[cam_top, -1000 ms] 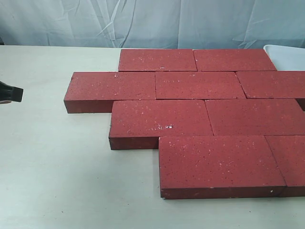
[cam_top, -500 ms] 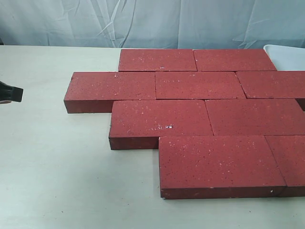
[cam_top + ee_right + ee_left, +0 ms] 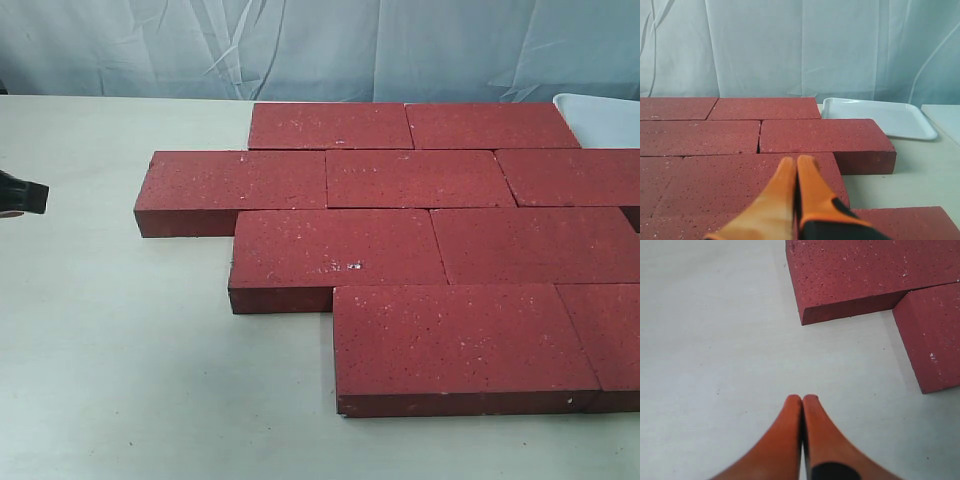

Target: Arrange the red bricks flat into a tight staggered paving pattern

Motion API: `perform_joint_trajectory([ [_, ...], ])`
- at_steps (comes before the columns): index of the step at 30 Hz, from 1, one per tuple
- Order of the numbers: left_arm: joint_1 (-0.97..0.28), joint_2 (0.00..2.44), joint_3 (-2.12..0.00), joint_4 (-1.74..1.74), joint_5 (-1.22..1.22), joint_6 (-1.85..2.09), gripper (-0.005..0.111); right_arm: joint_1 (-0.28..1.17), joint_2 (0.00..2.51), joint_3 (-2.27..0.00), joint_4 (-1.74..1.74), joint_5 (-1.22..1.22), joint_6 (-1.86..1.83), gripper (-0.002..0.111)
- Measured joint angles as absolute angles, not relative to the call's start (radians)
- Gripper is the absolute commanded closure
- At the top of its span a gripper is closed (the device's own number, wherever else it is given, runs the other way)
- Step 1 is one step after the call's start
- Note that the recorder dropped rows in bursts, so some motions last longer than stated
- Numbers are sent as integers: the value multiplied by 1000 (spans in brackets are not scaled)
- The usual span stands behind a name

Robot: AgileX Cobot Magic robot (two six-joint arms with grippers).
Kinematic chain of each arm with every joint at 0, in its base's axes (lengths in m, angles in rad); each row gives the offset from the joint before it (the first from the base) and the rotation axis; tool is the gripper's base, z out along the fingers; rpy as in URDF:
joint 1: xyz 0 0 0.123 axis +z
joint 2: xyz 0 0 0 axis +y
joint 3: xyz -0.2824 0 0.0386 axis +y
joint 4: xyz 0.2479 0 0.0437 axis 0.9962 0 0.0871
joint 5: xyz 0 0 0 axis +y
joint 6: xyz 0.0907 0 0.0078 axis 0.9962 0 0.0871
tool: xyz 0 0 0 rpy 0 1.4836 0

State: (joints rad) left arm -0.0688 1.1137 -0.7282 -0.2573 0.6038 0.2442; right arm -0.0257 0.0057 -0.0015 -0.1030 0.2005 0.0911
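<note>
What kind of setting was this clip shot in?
Probably a lab or test bench, not a real paving site: the red bricks lie on a pale table, a draped sheet hangs behind, and a white tray sits alongside.

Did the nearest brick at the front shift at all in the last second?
No. The nearest brick sits at the same spot relative to the white tray, joints with neighbours unchanged.

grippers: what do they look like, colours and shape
Both the left gripper and the right gripper have smooth orange fingers tapering to rounded tips, with a black patch near the base of one finger. No cables or markings show. The exterior view catches only a black arm part.
</note>
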Motion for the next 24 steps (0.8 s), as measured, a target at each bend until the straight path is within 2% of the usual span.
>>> perform_joint_trajectory([
  [24,-69,1114,-728,-257,604,244,107,-26,6,-2,-105,240,85,109],
])
